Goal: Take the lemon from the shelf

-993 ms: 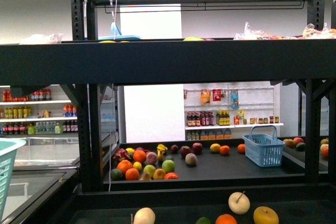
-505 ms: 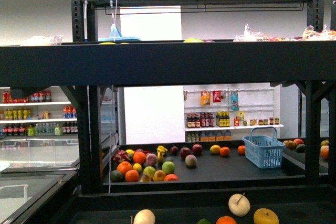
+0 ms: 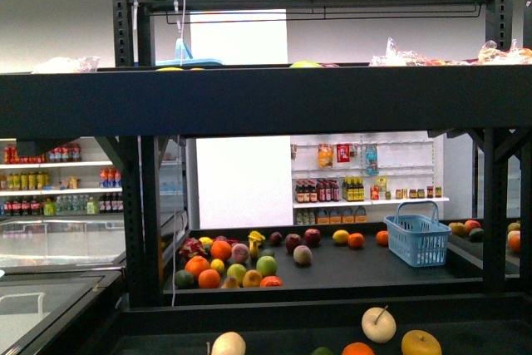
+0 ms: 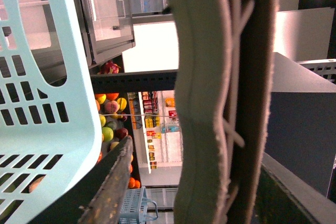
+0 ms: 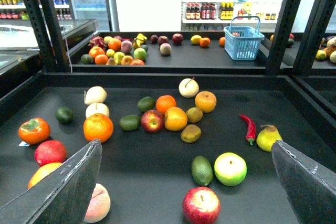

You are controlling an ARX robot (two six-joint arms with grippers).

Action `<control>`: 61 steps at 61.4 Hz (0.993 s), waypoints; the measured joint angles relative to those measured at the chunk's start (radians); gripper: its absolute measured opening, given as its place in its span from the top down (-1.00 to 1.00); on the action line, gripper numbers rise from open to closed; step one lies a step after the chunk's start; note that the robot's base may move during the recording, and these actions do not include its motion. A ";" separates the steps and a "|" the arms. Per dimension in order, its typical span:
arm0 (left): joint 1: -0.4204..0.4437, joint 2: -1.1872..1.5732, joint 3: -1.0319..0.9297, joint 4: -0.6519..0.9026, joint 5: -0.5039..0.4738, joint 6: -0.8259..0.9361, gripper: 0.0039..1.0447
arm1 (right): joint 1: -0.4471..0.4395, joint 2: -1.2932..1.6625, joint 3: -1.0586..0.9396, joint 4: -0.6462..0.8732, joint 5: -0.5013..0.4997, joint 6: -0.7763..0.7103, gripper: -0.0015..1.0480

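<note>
The right gripper hangs wide open and empty over the shelf, behind whose fruit sits a blue basket, contents unseen; the left gripper's state I cannot tell.

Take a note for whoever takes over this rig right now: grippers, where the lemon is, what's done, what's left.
Right gripper: open and empty, hovering over the shelf.
Left gripper: state can't be read; its wrist view is partly filled by a pale basket.
Lemon: probably the yellow oval fruit mid-shelf, touching a red apple, just in front of an orange.
Done: nothing picked.
Left: confirm the lemon, reach in, grasp it and lift it out.
</note>
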 joint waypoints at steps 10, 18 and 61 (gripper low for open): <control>0.034 -0.084 -0.004 -0.067 0.021 0.029 -0.89 | 0.000 0.000 0.000 0.000 0.000 0.000 -0.86; 0.053 -0.156 -0.035 -0.135 0.035 0.061 -0.85 | 0.000 0.000 0.000 0.000 0.000 0.000 -0.86; -0.307 -1.286 -0.425 -1.056 -0.337 1.063 -0.76 | 0.000 0.000 0.000 0.000 0.000 0.000 -0.86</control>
